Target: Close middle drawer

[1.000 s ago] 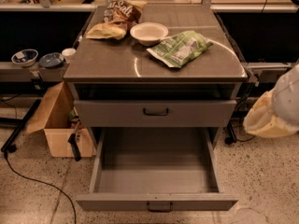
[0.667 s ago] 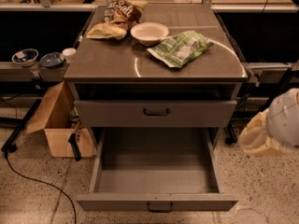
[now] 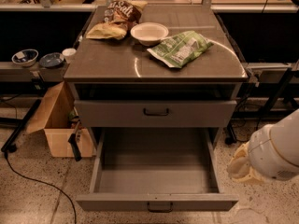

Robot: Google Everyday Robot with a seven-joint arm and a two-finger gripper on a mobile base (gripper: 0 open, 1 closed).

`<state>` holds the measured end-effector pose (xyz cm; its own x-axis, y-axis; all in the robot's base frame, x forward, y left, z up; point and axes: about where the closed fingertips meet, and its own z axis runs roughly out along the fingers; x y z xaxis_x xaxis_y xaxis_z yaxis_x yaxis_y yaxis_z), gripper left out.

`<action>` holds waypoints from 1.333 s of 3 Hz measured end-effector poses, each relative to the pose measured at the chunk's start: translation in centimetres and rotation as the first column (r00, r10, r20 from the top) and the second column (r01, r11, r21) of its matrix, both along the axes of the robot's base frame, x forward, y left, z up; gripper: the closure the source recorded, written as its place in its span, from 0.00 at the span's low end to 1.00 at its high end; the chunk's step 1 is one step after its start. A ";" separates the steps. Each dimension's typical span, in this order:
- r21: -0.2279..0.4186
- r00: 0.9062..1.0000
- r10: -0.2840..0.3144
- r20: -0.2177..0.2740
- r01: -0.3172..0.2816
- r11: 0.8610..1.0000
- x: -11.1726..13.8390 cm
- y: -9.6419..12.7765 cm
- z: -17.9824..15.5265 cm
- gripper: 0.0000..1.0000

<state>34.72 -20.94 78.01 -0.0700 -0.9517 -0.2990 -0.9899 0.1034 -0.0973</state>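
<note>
The middle drawer is pulled far out of the grey cabinet. Its deep grey box is empty, and its low front with a small dark handle lies near the bottom edge of the view. Above it the taller-fronted top drawer is pushed in. Only a rounded white and cream part of my arm shows, low at the right, just off the open drawer's right front corner. My gripper is the cream end of this part.
The cabinet top holds a chip bag, a white bowl and a green bag. An open cardboard box stands on the floor at the left. Cables run across the floor at the left.
My arm has moved down and to the left, from beside the cabinet's right side to near the open drawer's right front corner. The drawers have not moved.
</note>
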 end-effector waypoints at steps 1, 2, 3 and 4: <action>-0.053 0.999 -0.039 -0.027 0.037 0.998 -0.3 0.2 -2.2 1.00; -0.049 0.998 -0.047 -0.035 0.045 0.998 -0.3 0.2 -2.6 1.00; -0.040 0.996 -0.071 -0.056 0.069 0.997 -0.3 0.2 -3.9 1.00; -0.034 0.991 -0.100 -0.093 0.097 0.995 -0.5 0.2 -7.1 1.00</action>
<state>34.24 -20.76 70.87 -0.1907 -0.9470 -0.2586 -0.9799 0.1994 -0.0078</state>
